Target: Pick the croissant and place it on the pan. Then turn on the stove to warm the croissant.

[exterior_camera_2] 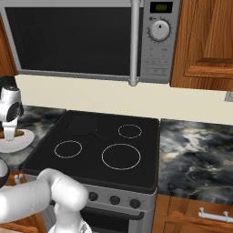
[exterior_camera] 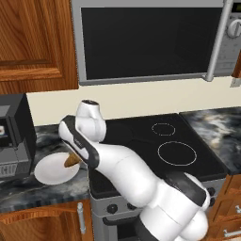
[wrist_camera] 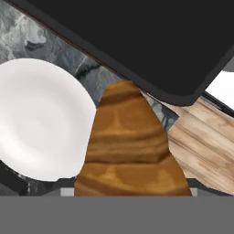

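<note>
Croissant is pinched in the gripper, hanging above the plate at nine o'clock of the stove. Pan waits; placing and heating remain.

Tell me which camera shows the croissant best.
The hand view: the croissant sits large and close, its layered crust clear, beside the white plate. The left base view shows a small brown tip under the arm; the right base view shows a brown sliver at the left edge.
</note>
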You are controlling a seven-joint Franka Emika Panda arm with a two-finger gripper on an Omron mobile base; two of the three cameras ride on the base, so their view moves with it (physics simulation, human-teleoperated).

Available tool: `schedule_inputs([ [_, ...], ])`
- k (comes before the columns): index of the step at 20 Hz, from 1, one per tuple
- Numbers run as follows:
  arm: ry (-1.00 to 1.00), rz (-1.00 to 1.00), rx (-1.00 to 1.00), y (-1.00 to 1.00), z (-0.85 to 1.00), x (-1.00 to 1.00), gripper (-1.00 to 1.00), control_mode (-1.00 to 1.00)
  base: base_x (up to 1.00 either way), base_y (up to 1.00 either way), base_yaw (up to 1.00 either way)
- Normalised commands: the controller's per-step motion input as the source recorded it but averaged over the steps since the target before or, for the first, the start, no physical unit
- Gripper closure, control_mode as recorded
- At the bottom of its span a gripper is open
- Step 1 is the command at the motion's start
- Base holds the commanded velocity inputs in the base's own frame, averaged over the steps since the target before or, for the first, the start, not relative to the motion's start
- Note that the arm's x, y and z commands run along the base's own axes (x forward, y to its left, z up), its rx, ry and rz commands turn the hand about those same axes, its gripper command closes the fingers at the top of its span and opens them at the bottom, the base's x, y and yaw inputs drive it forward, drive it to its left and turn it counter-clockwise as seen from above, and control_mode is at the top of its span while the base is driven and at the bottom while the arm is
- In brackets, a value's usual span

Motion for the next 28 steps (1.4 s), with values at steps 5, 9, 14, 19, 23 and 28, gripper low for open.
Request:
schedule_inputs([
  [5,0.0,-0.03,0.0,-0.15,0.44,-0.16,1.0,-1.0,0.0,0.0,0.0],
  [9,-0.02,0.0,0.0,-0.38,0.2,-0.13,1.0,-1.0,0.0,0.0,0.0],
  [14,-0.06,0.0,0.0,-0.43,0.18,-0.05,1.0,-1.0,0.0,0.0,0.0],
  [19,-0.12,0.08,0.0,-0.34,0.16,0.0,1.0,-1.0,0.0,0.0,0.0],
  [23,-0.24,0.13,0.01,-0.35,0.08,0.0,1.0,-1.0,0.0,0.0,0.0],
  [28,-0.27,0.24,0.01,-0.45,0.01,0.0,1.0,-1.0,0.0,0.0,0.0],
])
